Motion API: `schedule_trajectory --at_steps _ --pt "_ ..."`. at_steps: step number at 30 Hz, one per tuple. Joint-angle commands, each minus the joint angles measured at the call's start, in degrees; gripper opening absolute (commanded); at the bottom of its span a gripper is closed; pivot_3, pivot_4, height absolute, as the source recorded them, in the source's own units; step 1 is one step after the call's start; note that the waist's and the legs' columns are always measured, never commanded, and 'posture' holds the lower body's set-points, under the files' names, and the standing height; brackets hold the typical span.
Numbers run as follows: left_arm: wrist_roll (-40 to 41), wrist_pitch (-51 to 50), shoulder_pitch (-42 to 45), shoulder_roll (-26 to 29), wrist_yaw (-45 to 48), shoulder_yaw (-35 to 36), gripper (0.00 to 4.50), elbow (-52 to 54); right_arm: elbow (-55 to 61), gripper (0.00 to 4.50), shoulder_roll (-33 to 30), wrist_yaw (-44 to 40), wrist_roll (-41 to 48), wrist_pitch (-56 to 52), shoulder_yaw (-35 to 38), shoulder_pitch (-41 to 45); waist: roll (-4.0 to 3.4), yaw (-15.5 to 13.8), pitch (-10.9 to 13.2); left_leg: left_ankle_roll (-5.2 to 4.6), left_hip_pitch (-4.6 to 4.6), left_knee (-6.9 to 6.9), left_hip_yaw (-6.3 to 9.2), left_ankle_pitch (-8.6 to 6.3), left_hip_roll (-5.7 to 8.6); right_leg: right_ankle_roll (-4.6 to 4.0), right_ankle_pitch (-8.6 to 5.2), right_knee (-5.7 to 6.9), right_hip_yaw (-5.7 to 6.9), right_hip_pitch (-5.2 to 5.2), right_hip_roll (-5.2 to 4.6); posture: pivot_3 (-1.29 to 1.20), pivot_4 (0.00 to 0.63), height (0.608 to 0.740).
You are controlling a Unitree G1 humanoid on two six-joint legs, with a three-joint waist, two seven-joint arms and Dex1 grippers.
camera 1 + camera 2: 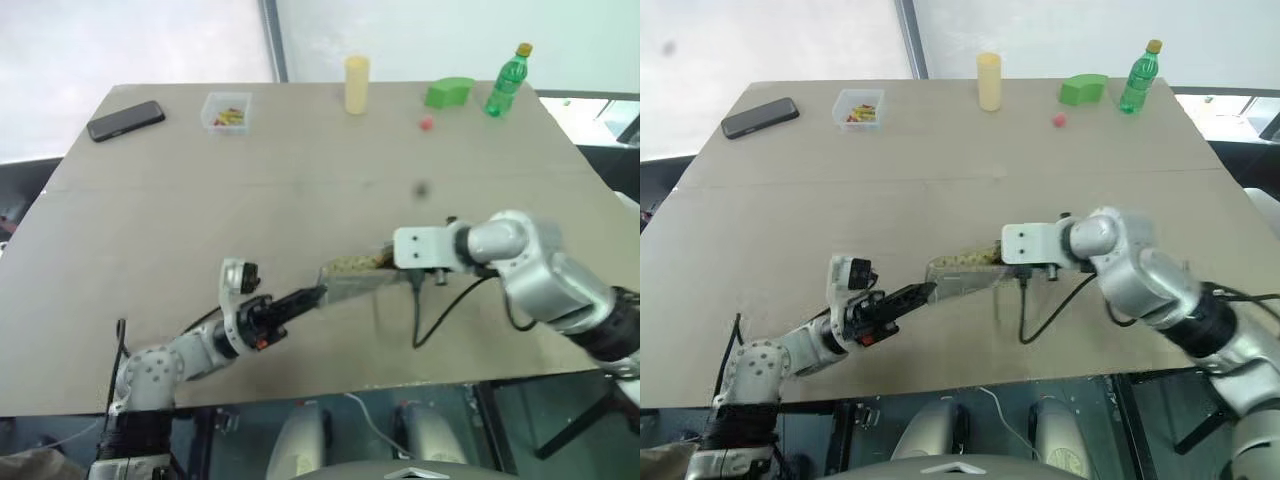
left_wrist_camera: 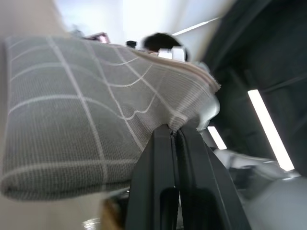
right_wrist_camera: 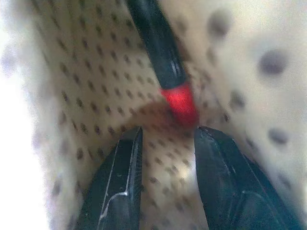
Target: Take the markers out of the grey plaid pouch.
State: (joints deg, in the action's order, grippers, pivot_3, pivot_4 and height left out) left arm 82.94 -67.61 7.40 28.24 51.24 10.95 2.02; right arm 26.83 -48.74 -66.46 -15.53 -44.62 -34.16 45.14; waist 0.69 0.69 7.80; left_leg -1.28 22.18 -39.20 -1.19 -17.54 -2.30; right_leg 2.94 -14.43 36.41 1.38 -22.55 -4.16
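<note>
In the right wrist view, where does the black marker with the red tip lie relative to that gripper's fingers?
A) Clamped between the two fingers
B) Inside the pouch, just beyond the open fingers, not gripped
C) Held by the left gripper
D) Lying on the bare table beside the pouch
B: the marker lies against the speckled lining of the grey plaid pouch, its red tip just past the right gripper, whose fingers stand apart and unclosed.

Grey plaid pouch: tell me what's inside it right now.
Inside the grey plaid pouch, against its speckled lining, lies a black marker with a red end, just ahead of the right gripper. The lining hides anything deeper.
</note>
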Motion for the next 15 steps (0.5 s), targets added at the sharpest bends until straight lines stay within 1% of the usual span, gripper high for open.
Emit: schedule_trajectory --at_steps 1,4,5,7,10,12,14,15 --pt "7.4 -2.8 1.4 1.6 -3.7 4.4 0.0 -2.6 1.0 1.7 -5.5 -4.2 0.8 -1.1 5.2 2.2 0.01 0.3 0.0 0.0 -0.01 0.02 0.0 0.0 0.0 0.0 0.0 0.0 -0.02 -0.01 0.02 0.0 0.15 0.74" --pt "4.3 -2.6 1.7 1.8 -5.0 3.2 0.0 -2.8 1.8 1.7 -4.7 -6.2 3.1 0.2 3.5 2.0 0.05 0.3 0.0 0.04 -0.14 0.08 -0.01 0.02 0.02 0.0 0.0 0.0 -0.24 0.01 0.08 0.0 0.15 0.74" --pt "2.8 -2.2 1.2 1.9 -5.0 2.6 0.0 -1.9 1.3 1.7 -3.3 -5.6 3.1 0.4 2.6 1.6 0.05 0.3 0.0 0.05 -0.17 0.1 -0.03 0.03 0.02 0.0 0.0 0.0 -0.29 0.0 0.09 0.0 0.15 0.74" --pt "-1.1 0.6 -0.1 1.3 -4.6 1.6 0.0 0.6 -2.4 1.7 0.9 -2.0 1.8 1.2 0.9 1.0 0.11 0.4 -0.1 0.07 -0.18 0.1 -0.08 0.04 0.04 0.0 0.0 0.01 -0.35 -0.01 0.09 0.0 0.15 0.74" --pt "-11.7 10.2 -1.9 0.2 -2.6 -0.6 0.0 4.5 -7.9 1.7 6.2 3.0 -0.5 3.5 -0.5 0.3 0.1 0.1 0.0 0.09 -0.21 0.11 -0.12 0.05 0.08 -0.01 0.0 0.02 -0.43 -0.02 0.09 0.0 0.15 0.74" --pt "-20.3 18.8 -2.9 0.0 0.8 -3.2 0.0 6.7 -9.3 1.7 7.9 3.0 -0.2 4.1 -1.0 -0.1 0.12 -0.1 -0.1 0.1 -0.19 0.09 -0.1 0.05 0.09 -0.01 0.0 0.01 -0.41 -0.02 0.1 0.0 0.15 0.74" --pt "-25.6 24.6 -3.4 -0.5 3.2 -4.5 0.0 7.1 -9.6 1.7 8.8 2.2 0.4 4.2 -1.0 -0.4 0.11 -0.3 0.0 0.11 -0.17 0.09 -0.14 0.06 0.13 -0.01 0.0 -0.02 -0.41 0.0 0.09 0.0 0.15 0.74" --pt "-28.8 29.3 -3.1 -1.6 3.4 -4.6 0.0 6.6 -10.2 1.7 10.1 2.2 1.4 3.9 -0.6 -0.5 0.11 -0.4 0.0 0.11 -0.17 0.08 -0.14 0.06 0.14 -0.01 0.0 -0.04 -0.42 0.0 0.09 0.0 0.15 0.74"
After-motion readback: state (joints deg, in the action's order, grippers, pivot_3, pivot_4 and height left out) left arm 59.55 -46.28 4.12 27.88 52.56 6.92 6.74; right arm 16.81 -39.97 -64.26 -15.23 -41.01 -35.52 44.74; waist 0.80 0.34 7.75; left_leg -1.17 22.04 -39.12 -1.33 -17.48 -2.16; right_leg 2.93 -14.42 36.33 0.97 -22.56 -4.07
